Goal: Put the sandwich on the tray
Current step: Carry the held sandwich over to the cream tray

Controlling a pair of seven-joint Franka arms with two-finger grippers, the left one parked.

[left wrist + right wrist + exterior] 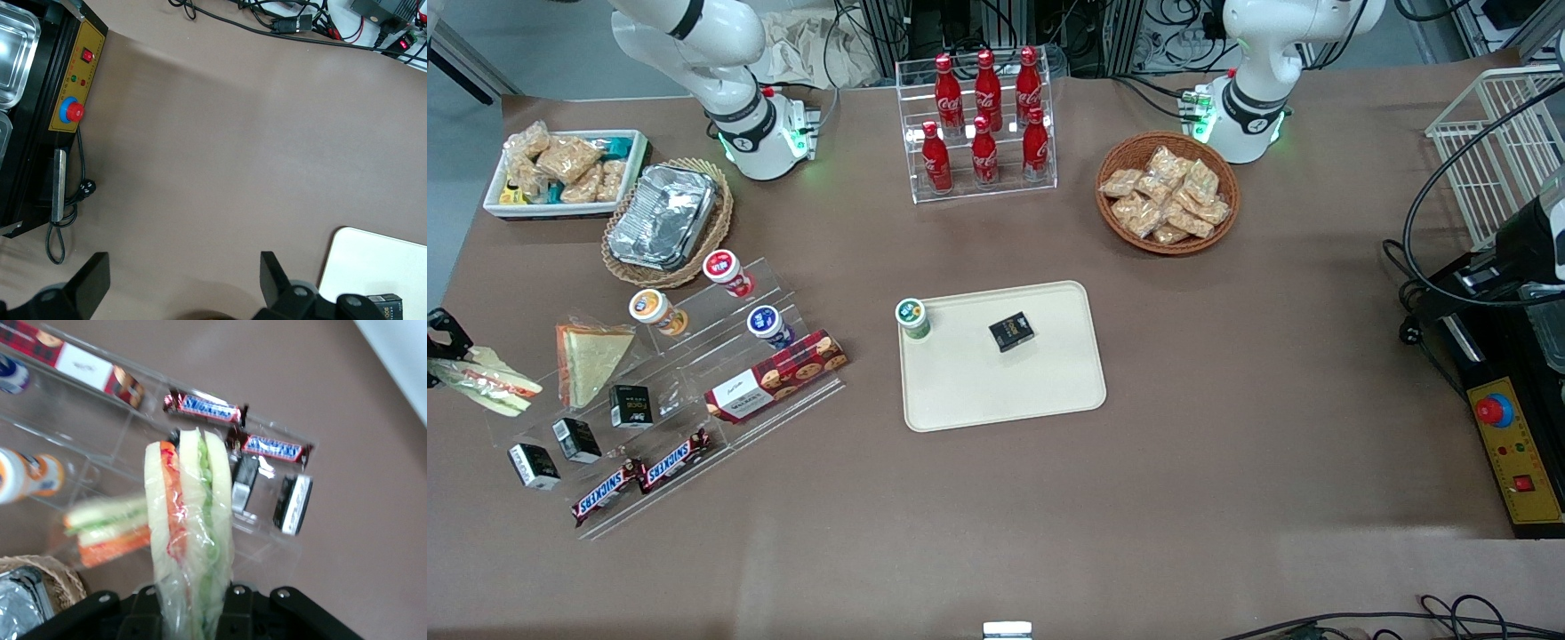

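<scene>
My right gripper [452, 357] is at the working arm's end of the table, beside the acrylic display stand [667, 391]. It is shut on the clear-wrapped wedge sandwich [489, 388], which it holds off the table. In the right wrist view the sandwich [190, 520] stands out from between the gripper's [193, 613] fingers, with pink-orange and green stripes showing. The cream-beige tray [1005, 391] lies flat at mid-table and holds a green-lidded cup [912, 318] and a small black box [1011, 332]. A corner of the tray shows in the left wrist view [377, 263].
The stand holds a flat tan triangle sandwich [589, 356], Snickers bars [640, 478], a biscuit box [775, 375], cups and small black boxes. Farther from the camera are a foil container [663, 216], a white snack bin [565, 173], a cola rack [983, 124] and a snack basket [1168, 191].
</scene>
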